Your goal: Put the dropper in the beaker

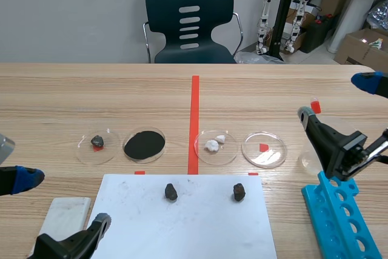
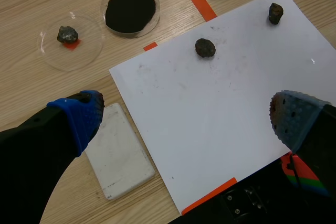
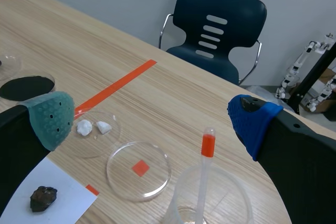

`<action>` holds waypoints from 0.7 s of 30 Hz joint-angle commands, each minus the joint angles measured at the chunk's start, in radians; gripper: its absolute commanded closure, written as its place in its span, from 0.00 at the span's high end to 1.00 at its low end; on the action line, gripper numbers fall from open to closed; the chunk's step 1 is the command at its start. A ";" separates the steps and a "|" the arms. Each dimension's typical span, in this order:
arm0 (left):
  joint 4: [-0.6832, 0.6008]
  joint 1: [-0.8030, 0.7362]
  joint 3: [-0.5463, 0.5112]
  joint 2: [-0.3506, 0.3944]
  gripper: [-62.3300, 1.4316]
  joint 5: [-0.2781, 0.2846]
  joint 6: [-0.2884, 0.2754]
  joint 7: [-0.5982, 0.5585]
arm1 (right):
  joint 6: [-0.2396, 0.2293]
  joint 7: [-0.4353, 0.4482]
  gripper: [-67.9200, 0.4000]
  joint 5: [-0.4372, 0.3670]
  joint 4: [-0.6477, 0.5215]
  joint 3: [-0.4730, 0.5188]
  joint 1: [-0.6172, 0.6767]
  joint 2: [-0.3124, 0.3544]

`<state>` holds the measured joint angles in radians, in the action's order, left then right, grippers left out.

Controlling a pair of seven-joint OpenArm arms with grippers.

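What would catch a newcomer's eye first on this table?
Probably the dish of black powder, second from the left in a row of clear dishes across the table's middle. Nearer the robot, a left rock and a right rock, both dark, sit apart on a white sheet. Far right, an orange-red-topped dropper stands in a clear beaker, just beyond a bright blue rack.

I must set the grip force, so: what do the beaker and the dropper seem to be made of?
The beaker: clear and glossy, the table shows through its wall; glass or clear plastic, I cannot tell which. The dropper, standing in it: translucent, slightly milky tube, probably plastic, orange-red near its top.
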<state>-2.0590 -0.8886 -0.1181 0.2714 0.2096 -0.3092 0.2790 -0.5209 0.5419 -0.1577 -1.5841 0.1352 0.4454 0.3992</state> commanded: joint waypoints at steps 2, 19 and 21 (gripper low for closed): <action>-0.008 -0.006 0.006 -0.005 1.00 0.006 0.000 -0.016 | 0.000 0.009 0.90 -0.003 -0.008 0.005 -0.004 0.013; -0.008 -0.006 0.006 -0.005 1.00 0.006 0.000 -0.016 | 0.004 -0.011 0.90 -0.003 -0.008 0.005 -0.002 0.013; -0.008 -0.006 0.006 -0.005 1.00 0.006 0.000 -0.016 | 0.004 -0.011 0.90 -0.003 -0.008 0.005 -0.002 0.013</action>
<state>-2.0590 -0.8886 -0.1181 0.2714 0.2096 -0.3092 0.2790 -0.5201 0.5148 -0.1467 -1.5848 0.1352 0.4580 0.3992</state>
